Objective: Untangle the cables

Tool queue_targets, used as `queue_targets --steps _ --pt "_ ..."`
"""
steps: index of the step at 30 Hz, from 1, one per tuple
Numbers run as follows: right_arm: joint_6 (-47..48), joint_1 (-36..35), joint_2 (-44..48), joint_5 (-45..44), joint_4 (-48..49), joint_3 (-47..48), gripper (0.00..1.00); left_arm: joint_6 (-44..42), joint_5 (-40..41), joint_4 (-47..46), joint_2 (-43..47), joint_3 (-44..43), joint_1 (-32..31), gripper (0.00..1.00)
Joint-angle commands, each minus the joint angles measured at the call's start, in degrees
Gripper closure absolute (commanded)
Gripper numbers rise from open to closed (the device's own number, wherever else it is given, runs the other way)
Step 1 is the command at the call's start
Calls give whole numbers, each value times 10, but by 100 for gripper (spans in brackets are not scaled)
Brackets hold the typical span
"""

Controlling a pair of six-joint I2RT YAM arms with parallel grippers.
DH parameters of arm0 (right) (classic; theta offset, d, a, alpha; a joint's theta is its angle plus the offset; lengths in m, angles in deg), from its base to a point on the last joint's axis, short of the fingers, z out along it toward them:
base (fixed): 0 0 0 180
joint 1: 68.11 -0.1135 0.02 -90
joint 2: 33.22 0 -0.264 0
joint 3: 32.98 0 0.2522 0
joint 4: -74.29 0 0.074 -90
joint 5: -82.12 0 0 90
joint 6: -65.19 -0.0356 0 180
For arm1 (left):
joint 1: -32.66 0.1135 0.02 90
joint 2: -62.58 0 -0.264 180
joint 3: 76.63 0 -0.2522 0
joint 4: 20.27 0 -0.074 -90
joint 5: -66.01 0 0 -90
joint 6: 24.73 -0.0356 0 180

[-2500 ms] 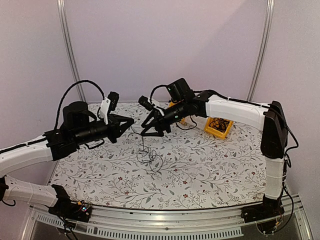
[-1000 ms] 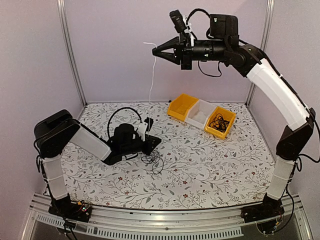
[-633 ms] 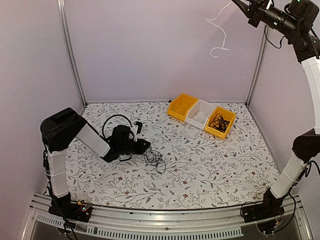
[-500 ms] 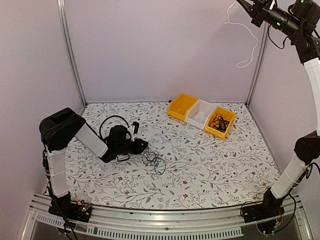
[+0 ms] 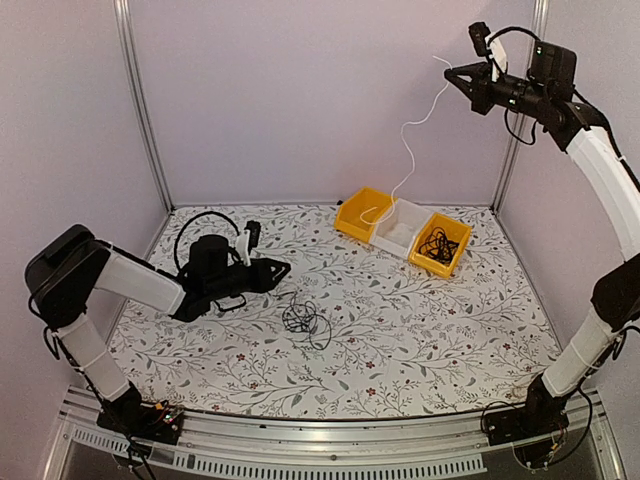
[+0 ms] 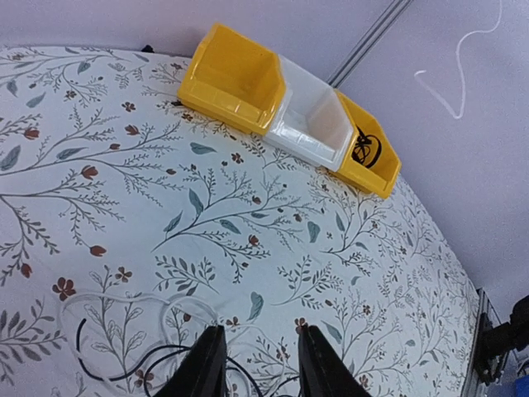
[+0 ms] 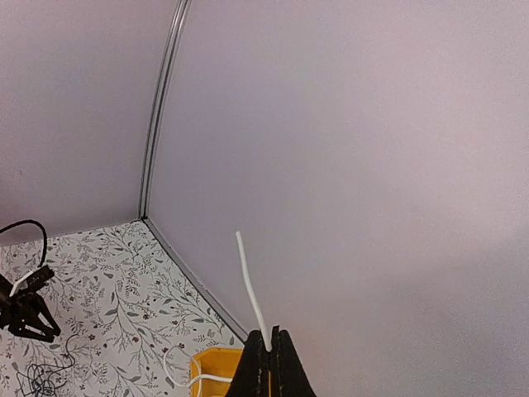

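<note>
A scribbly clump of thin black cables (image 5: 303, 320) lies on the flowered table, just right of my left gripper (image 5: 282, 267). In the left wrist view that gripper (image 6: 258, 364) is open with nothing between its fingers. A black wire (image 6: 81, 343) and a pale loop lie just to its left. My right gripper (image 5: 452, 76) is high at the back right, shut on a white cable (image 5: 408, 150). That cable hangs down to the bins. In the right wrist view its short end (image 7: 248, 281) sticks up from the shut jaws of the right gripper (image 7: 270, 332).
Three bins stand in a row at the back right: a yellow bin (image 5: 360, 215), a white bin (image 5: 400, 228) and a second yellow bin (image 5: 447, 258) holding more black cable (image 5: 436, 243). Walls and metal corner posts close in the table.
My right arm has come down from the top right corner, and the white cable now dangles over the bins. My left gripper has opened and drawn back left from the black clump.
</note>
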Motion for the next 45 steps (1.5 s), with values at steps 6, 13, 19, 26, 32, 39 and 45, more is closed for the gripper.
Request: queue_targets --steps 6,13,19,26,32,39,45 --pt "-26 1 13 2 65 -61 100 -36 45 81 142 22 -4 70" --pt "-27 10 -26 -8 80 -50 100 -59 76 129 207 21 -6 69" --pt "-36 11 -73 -6 83 -11 100 -62 88 147 237 38 -9 68" --pt "-55 12 -134 8 87 49 100 -63 94 162 257 55 -10 68" --pt "-66 11 -190 8 94 114 100 -68 104 176 261 59 -10 67" --pt "-46 14 -239 -19 87 127 100 -77 112 186 256 53 -11 67" --pt "-41 29 -229 -13 97 62 100 -82 113 188 250 47 -10 67"
